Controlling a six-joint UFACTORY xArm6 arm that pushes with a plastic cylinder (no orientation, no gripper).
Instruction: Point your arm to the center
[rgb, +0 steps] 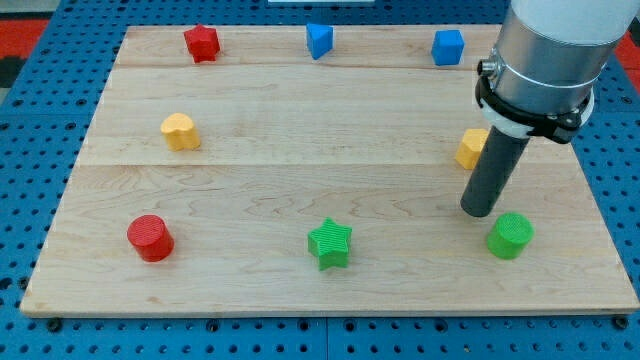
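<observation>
Figure. One arm over a wooden desk (330, 110) carrying eight blocks. My tip (479, 212), the lower end of a dark rod, rests on the desk at the right, near side, just left of and slightly beyond the green cylinder (510, 236); whether the two touch cannot be told. The yellow block (471, 149), partly hidden behind the rod, lies just beyond the tip. No pincer is fitted, so there is nothing to be released or clenched.

Far row, left to right: red block (202, 43), blue block (319, 40), blue cube (448, 47). Left side: yellow heart (180, 132) at mid-depth, red cylinder (151, 238) near. The green star (330, 244) sits near the front edge at mid-width.

The task's target, the desk centre, is bare wood well to the left of the tip and a little farther back; no block marks it.

Risks, as judged from this layout. The path leftward and slightly away looks open, yet the rod stands close to the yellow block, so a move that begins by heading far rather than left would likely shove it. A sweep biased toward the near side could clip the green star. With no marker at the centre, stopping short or overshooting is plausible.
</observation>
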